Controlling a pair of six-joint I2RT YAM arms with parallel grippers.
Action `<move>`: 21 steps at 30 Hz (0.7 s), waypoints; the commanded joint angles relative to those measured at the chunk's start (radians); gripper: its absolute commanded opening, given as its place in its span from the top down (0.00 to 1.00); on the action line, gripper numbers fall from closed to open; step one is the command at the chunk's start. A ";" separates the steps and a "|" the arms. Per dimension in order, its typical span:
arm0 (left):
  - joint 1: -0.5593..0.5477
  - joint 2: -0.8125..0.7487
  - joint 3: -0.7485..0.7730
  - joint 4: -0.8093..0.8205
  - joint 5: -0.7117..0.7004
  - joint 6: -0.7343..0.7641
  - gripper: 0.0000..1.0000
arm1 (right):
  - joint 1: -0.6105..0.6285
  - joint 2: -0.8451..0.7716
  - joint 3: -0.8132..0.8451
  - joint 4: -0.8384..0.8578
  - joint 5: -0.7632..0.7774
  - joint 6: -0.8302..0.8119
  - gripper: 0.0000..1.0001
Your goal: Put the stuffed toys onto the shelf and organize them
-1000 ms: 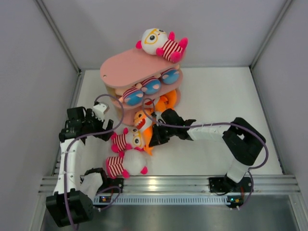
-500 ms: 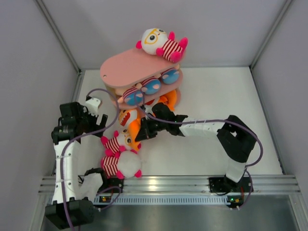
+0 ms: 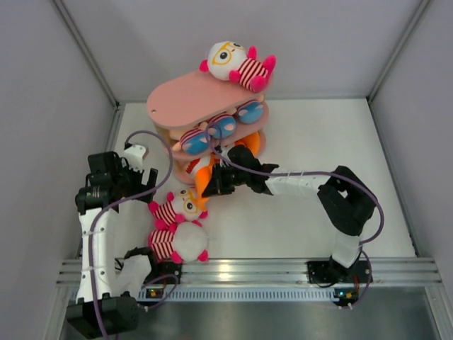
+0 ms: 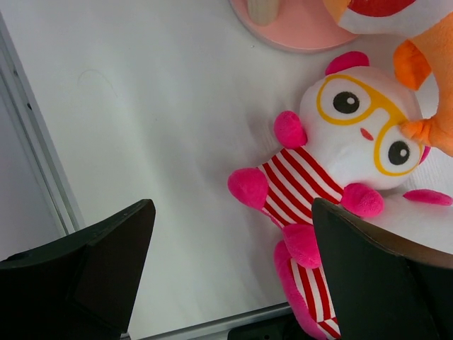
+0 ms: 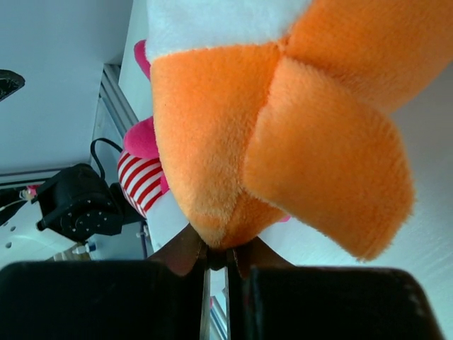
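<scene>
A: Where are the stuffed toys at this moment?

B: One white-headed toy (image 3: 237,62) lies on the top board of the pink shelf (image 3: 185,99). The boys in blue shorts (image 3: 212,127) lie on the middle board, and an orange toy (image 3: 245,150) sits at the lowest level. Two more are on the table (image 3: 318,142) near the left arm: a striped toy with glasses (image 3: 180,207) and, nearer the arm bases, a second striped toy (image 3: 180,242).

A: And the grippers?

B: The right gripper (image 3: 214,183) is pinched tight on a fold of an orange fish toy (image 3: 199,177) and holds it at the front of the shelf's lowest level. The left gripper (image 3: 141,170) has its jaws spread wide and holds nothing. It hangs over the table, just beside the striped toy with glasses.
</scene>
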 commanded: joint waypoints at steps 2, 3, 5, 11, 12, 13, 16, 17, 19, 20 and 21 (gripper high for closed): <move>-0.004 -0.036 0.045 0.006 -0.049 -0.065 0.02 | -0.011 0.001 0.049 0.083 0.114 0.014 1.00; -0.002 -0.045 0.041 0.009 -0.046 -0.058 0.02 | -0.014 0.001 0.046 0.089 0.125 0.017 1.00; -0.004 -0.038 0.038 0.014 -0.020 -0.055 0.02 | -0.020 0.002 0.049 0.103 0.130 0.031 1.00; -0.002 0.030 0.068 0.016 -0.029 -0.121 0.02 | -0.030 0.011 0.052 0.100 0.157 0.046 1.00; -0.002 0.024 0.063 0.016 -0.027 -0.116 0.02 | -0.031 0.016 0.052 0.100 0.156 0.054 1.00; -0.002 0.022 0.063 0.016 -0.026 -0.110 0.02 | -0.034 0.019 0.047 0.103 0.154 0.060 1.00; -0.004 0.005 0.060 0.017 -0.008 -0.096 0.02 | -0.034 0.024 0.029 0.128 0.176 0.085 1.00; -0.002 0.004 0.057 0.017 -0.001 -0.090 0.02 | -0.034 0.024 0.027 0.135 0.191 0.094 1.00; -0.002 0.001 0.055 0.019 0.014 -0.078 0.02 | -0.036 0.030 0.038 0.135 0.209 0.097 1.00; -0.002 0.005 0.055 0.016 0.014 -0.076 0.02 | -0.034 0.033 0.046 0.137 0.220 0.100 1.00; -0.004 0.014 0.057 0.016 0.009 -0.078 0.02 | -0.036 0.037 0.058 0.134 0.223 0.100 1.00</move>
